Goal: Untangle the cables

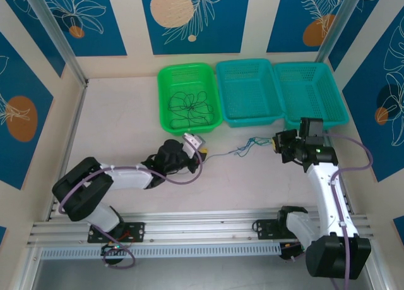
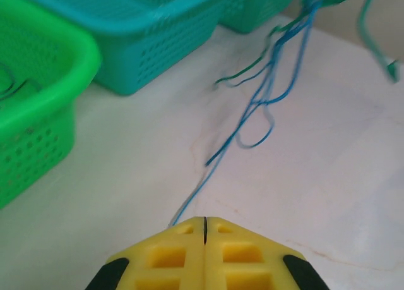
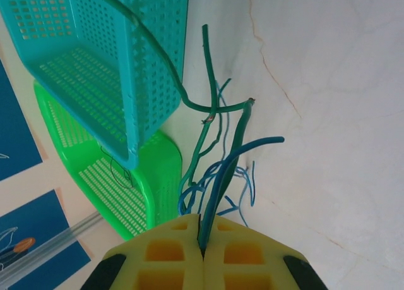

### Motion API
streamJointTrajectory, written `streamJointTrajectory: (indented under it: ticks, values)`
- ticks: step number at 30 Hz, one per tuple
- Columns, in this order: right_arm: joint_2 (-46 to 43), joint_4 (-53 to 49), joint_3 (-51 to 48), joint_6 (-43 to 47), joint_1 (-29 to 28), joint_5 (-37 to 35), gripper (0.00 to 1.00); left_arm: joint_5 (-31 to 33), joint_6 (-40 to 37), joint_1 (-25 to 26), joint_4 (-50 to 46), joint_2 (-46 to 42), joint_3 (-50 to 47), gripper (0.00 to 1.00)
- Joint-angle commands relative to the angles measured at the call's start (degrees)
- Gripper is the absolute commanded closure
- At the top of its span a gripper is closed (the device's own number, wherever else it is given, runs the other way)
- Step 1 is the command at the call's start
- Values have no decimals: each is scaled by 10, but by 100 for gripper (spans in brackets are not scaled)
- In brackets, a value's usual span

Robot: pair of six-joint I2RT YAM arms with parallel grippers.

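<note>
1. My left gripper (image 1: 202, 153) (image 2: 205, 222) lies low over the table (image 1: 126, 126), left of centre, pointing right. Its yellow pads are pressed together, with only a hairline seam between them.
2. One thin blue strand runs along the table straight up to that tip and goes out of sight under the edge of the left pad, just beside the seam. I cannot tell whether I have it pinched.
3. My right gripper (image 1: 276, 145) (image 3: 202, 230) sits a little farther off on the right side, pointing left. It is clamped on the cables (image 1: 246, 149) (image 2: 271, 81) (image 3: 221, 170). Green and blue strands come out of the seam between the pads.
4. The bundle hangs between my two grippers, closer to the right one. It is a loose knot of curly teal-blue and dark green strands, some lifted off the table, with loops crossing one another.
5. Beyond them, three baskets stand in a row along the far edge, touching side by side. The green basket (image 1: 183, 67) (image 2: 38, 62) (image 3: 148, 176) is on the left.
6. The two teal baskets (image 1: 249, 120) (image 2: 158, 24) (image 3: 126, 62) are to its right.
7. Thin black strands (image 1: 189, 105) lie curled on the green basket's floor.
</note>
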State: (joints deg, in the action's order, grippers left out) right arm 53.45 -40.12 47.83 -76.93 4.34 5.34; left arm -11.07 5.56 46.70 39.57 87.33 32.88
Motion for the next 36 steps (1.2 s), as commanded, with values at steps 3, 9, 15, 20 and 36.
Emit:
streamJointTrajectory:
  ticks: [3,9,15,20,36]
  values:
    - [0,8,-22,-22,-15,45,100,-144,-101,1,45,40,21,78]
    - [4,4,-7,-20,-17,47,100,-131,-229,5,25,119,101,49]
    - [-12,7,-14,-32,-15,45,100,-95,-250,27,79,199,133,43]
    - [-15,7,-8,-32,-8,44,100,-49,-236,47,101,240,149,42]
    - [0,21,-13,-32,3,47,100,6,-162,59,199,297,170,100]
